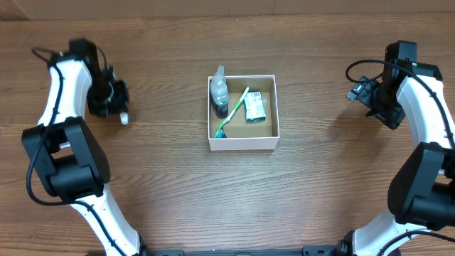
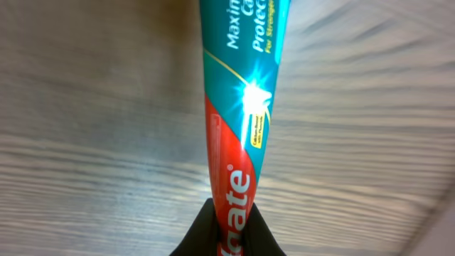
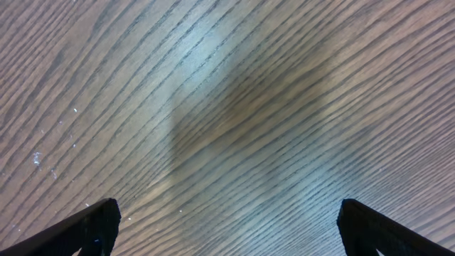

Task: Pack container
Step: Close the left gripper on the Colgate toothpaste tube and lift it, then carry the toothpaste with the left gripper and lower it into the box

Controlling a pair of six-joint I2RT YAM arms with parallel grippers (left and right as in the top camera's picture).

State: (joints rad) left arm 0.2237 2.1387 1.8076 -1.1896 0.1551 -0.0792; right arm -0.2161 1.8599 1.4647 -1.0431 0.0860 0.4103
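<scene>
The container [image 1: 242, 144] is a square white-walled cardboard box at the table's middle. It holds a clear bottle [image 1: 219, 91], a green toothbrush [image 1: 232, 112] and a green soap packet [image 1: 255, 107]. My left gripper [image 1: 114, 101] is at the far left, well away from the box, shut on a red and teal toothpaste tube [image 2: 238, 107]. The tube's white cap [image 1: 124, 119] shows below the gripper in the overhead view. In the left wrist view the jaws [image 2: 229, 231] pinch the tube's red end. My right gripper [image 3: 227, 227] is open and empty over bare wood at the far right [image 1: 377, 99].
The wooden table [image 1: 327, 192] surrounds the box on all sides. Both arm bases stand near the front edge, at the left [image 1: 67, 167] and at the right [image 1: 423, 185].
</scene>
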